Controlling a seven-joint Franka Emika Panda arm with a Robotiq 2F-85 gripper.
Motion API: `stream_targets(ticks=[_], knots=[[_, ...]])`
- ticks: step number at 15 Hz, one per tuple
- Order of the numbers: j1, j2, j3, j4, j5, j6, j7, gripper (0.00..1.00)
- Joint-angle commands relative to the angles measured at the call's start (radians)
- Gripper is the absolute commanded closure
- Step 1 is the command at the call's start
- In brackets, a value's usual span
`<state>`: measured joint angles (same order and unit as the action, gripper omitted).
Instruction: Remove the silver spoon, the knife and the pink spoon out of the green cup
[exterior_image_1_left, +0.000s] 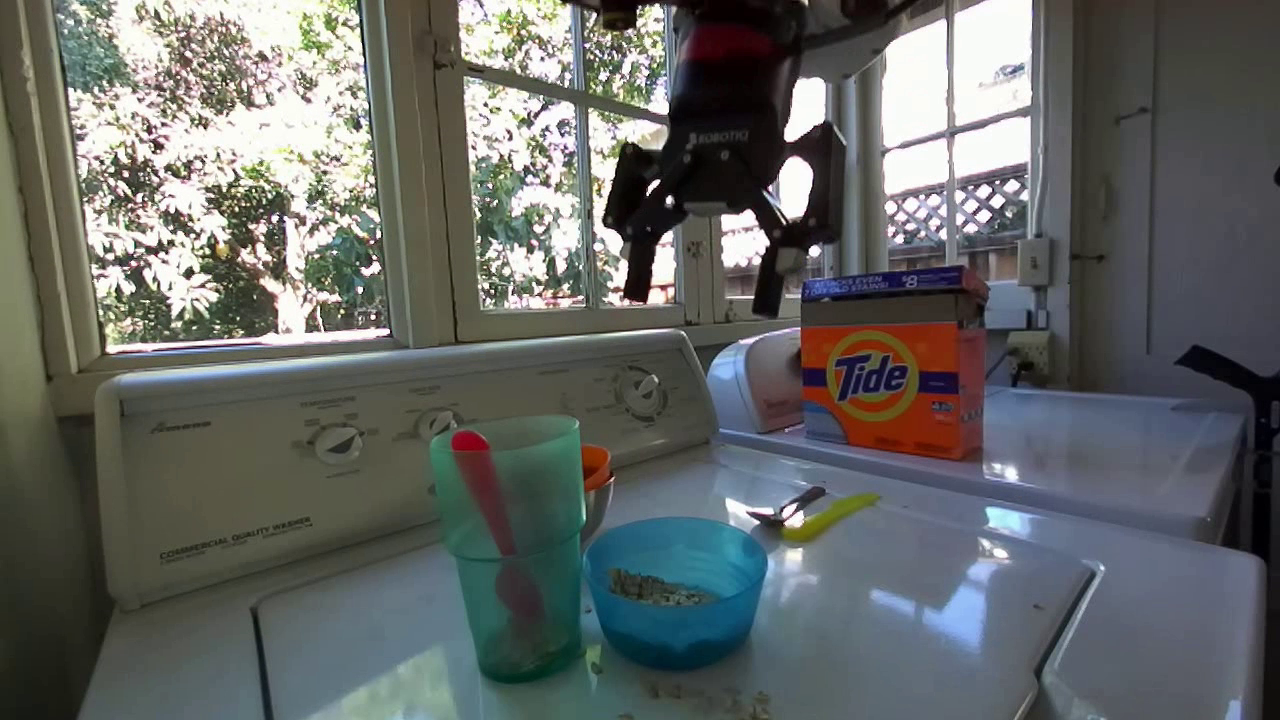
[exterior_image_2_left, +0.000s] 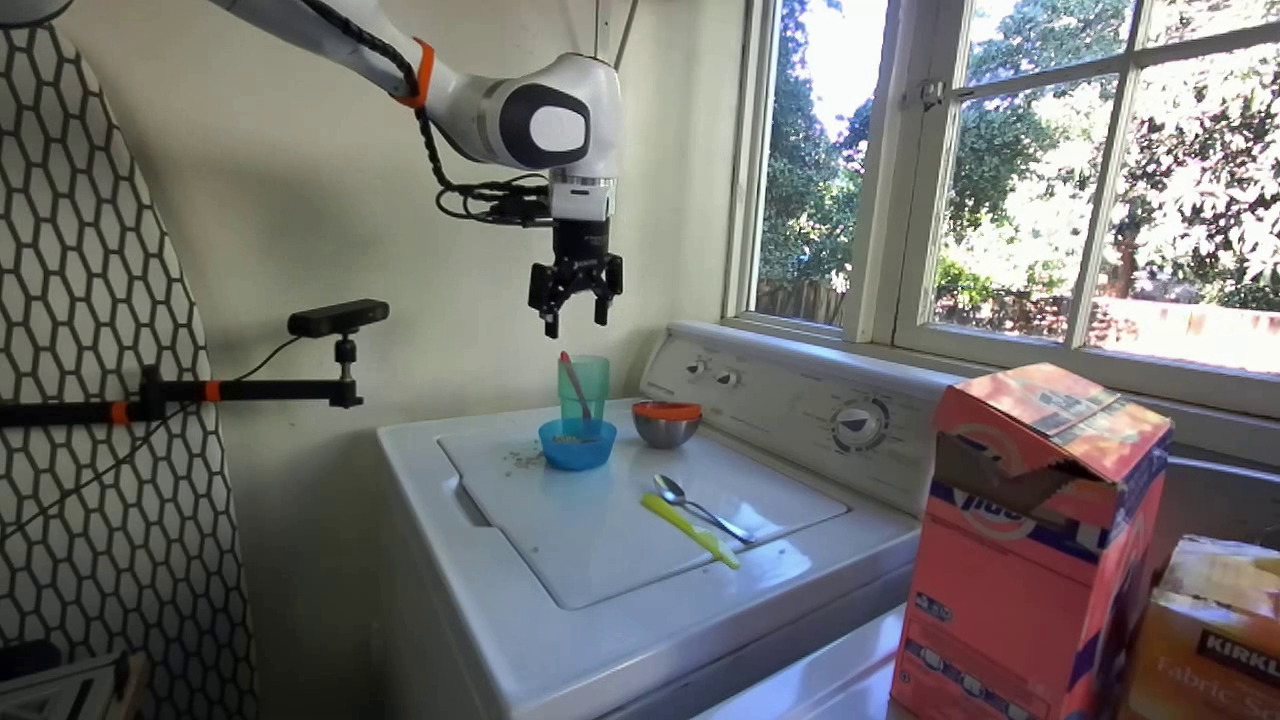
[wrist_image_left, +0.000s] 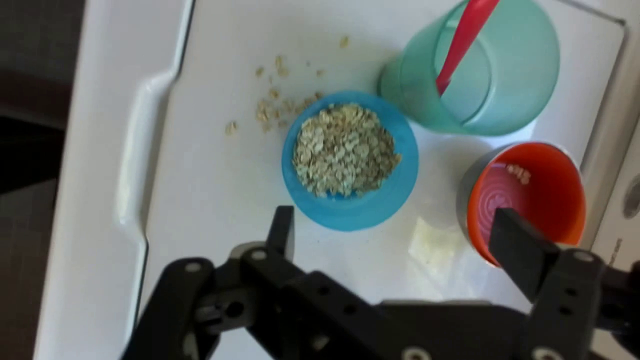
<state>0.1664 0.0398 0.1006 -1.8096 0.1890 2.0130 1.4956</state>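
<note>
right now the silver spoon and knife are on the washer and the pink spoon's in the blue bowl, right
No: the wrist view shows the pink spoon in the green cup, not the blue bowl. The silver spoon and knife are on the washer.

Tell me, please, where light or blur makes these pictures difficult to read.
In both exterior views, parts of the windows are washed out to white; in an exterior view, the gripper is nearly a dark silhouette, and glints on the washer lid lie near the silver spoon; in the wrist view, a pale reflection lies beside the orange-lined bowl, and lettering is too blurred to read.
</note>
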Motion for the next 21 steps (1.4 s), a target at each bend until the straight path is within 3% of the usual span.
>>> stream_targets(ticks=[1,7,9,18,20,21], knots=[[0.003,-0.065,0.030,-0.025,0.133,-0.026,0.065,0.00],[0.006,-0.052,0.054,0.000,0.111,-0.019,0.053,0.00],[0.008,-0.034,0.058,0.006,0.079,-0.002,0.179,0.00],[0.049,0.069,0.087,0.022,0.060,0.095,0.456,0.00],[0.065,0.092,0.089,0.030,0.021,0.103,0.518,0.09],[0.073,0.101,0.090,0.036,-0.001,0.108,0.546,0.07]])
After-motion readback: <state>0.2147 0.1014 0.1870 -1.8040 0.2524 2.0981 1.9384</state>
